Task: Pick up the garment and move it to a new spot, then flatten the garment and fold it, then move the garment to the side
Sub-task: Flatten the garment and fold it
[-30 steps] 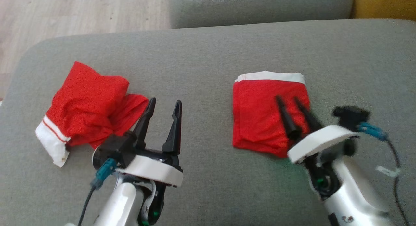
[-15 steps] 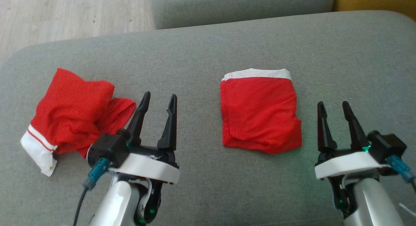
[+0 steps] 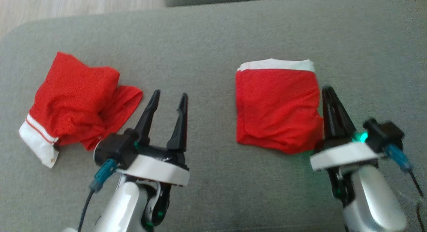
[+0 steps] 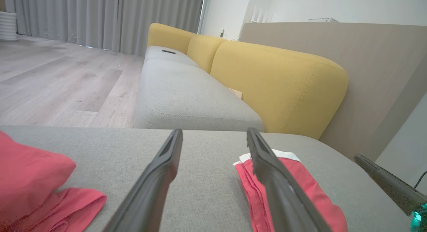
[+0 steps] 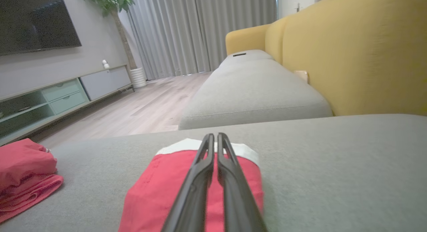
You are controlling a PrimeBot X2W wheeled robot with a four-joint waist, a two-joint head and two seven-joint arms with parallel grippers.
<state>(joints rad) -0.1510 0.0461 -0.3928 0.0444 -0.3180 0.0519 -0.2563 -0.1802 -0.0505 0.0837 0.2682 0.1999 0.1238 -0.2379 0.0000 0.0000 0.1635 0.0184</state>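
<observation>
Grey upholstery fills most of the room from where I stand: a broad flat seat cushion [image 3: 213, 41], with pale wooden floor [image 3: 66, 5] beyond its far left corner. Behind it a second grey seat [image 4: 186, 95] runs along a yellow sofa back [image 4: 280, 81], and long grey curtains [image 4: 100, 18] hang further off.

On the left part of the cushion lies the crumpled red garment [image 3: 76, 101]. It is bunched and creased, its white waistband with a thin red stripe turned toward the near left corner. One loose red flap spreads out to the right.

Just beside that flap is the left gripper [image 3: 170, 93]. Its two dark fingers are spread wide apart with nothing between them, pointing away from the robot over bare cushion. A teal plug [image 3: 101, 180] hangs from its wrist.

A stretch of bare grey follows, then the folded red garment [image 3: 275, 108]. It lies flat right of centre as a tidy rectangle, with the white band along its far edge and the layered folds at its near edge.

At the right edge of the folded garment sits the right gripper [image 3: 328, 89]. Its fingers are pressed together into one dark wedge, and a green light [image 3: 359, 137] glows at its base. From its own wrist camera the fingers run low over the red cloth with only a hairline slit between them and no fabric caught there. Whether the tips touch the cloth I cannot tell.
</observation>
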